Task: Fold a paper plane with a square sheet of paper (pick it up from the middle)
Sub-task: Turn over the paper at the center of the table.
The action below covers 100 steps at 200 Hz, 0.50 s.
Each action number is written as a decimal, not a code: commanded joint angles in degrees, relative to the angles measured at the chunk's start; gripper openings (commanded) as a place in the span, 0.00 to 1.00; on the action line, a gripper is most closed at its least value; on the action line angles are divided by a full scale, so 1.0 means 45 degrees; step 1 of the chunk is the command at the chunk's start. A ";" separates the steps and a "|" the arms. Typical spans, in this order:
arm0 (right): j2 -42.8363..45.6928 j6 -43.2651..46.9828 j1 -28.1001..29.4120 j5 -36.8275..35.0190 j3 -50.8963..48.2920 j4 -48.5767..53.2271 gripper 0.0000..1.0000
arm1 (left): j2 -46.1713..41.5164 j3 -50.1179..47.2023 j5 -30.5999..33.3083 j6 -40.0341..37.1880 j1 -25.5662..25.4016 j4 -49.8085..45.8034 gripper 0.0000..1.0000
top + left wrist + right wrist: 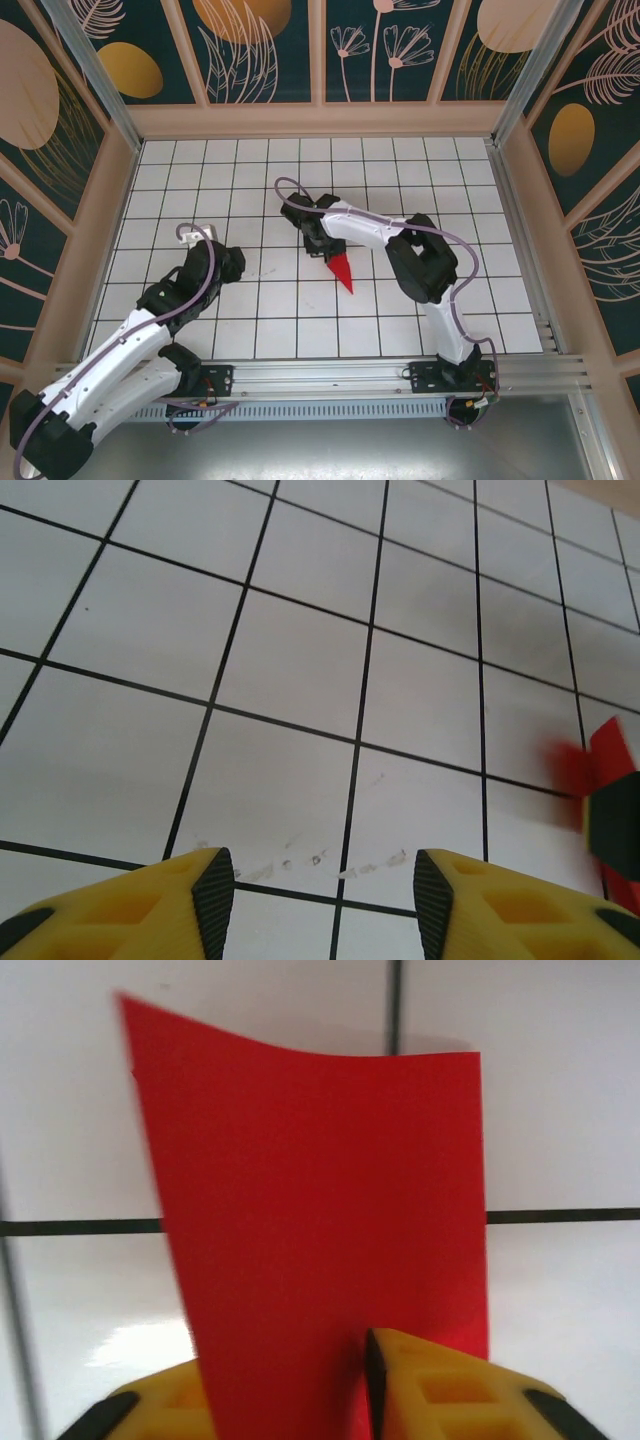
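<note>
So the folding looks still under way to me. From the top camera the plane [343,272] so far looks like a slim red dart lying on the desk [250,180] around the middle. Its sharp tip points toward the near right. No flat square anywhere, it's partly folded up.

The right pincer [328,248] sits right at the plane's blunt back end. In its wrist view the jaws stand partly apart with a red panel rising out of the gap. The paper touches the inner face of one finger [400,1380] and covers part of the other. With that much gap on thin paper I'd say it's not pinched, just standing loose between them. The panel's far edge is a bit wavy, so the fold may not be pressed totally flat. I can't make out the centre crease from any angle.

The left pincer [325,885] is about half open with nothing in it, hanging over bare tiles well off to the plane's left. A blurry bit of red shows at the right edge of its view.

What's left, I guess: get the right arm clear of the paper without dragging it, then the rest of the folding, wings included.
</note>
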<state>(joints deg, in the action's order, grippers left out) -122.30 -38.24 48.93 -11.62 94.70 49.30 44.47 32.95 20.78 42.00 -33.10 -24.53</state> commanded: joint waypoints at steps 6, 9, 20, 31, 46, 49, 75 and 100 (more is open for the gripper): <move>0.1379 0.0398 -0.0307 0.2920 -0.0481 -0.2137 0.50 | -0.0005 -0.0101 0.0748 0.0190 0.0077 -0.0368 0.56; 0.1624 0.0471 -0.0362 0.3137 -0.0683 -0.2433 0.53 | 0.0052 -0.0081 0.0717 0.0175 0.0081 -0.0368 0.56; 0.2622 0.0608 -0.0700 0.3925 -0.1446 -0.3412 0.61 | 0.0295 -0.0038 0.0547 0.0153 0.0086 -0.0368 0.56; 0.3565 0.0597 -0.1237 0.4957 -0.2459 -0.4538 0.63 | 0.0548 -0.0047 0.0380 0.0160 0.0082 -0.0349 0.56; 0.5024 0.0502 -0.1974 0.5718 -0.4124 -0.6095 0.64 | 0.0790 -0.0090 0.0273 0.0141 0.0075 -0.0286 0.56; 0.5302 0.0481 -0.2148 0.5869 -0.4490 -0.6383 0.64 | 0.0827 -0.0078 0.0252 0.0142 0.0089 -0.0290 0.56; 0.7094 0.0145 -0.3660 0.7894 -0.7486 -0.9059 0.52 | 0.1092 -0.0153 -0.0217 0.0343 0.0077 -0.0141 0.57; 0.7842 0.0138 -0.3841 0.8923 -0.9252 -1.0573 0.28 | 0.1379 -0.0336 -0.1523 0.0859 0.0073 0.0656 0.58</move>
<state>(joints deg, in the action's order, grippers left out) -88.12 -36.77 30.94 19.18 59.64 12.23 49.65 32.75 19.49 43.16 -33.10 -24.49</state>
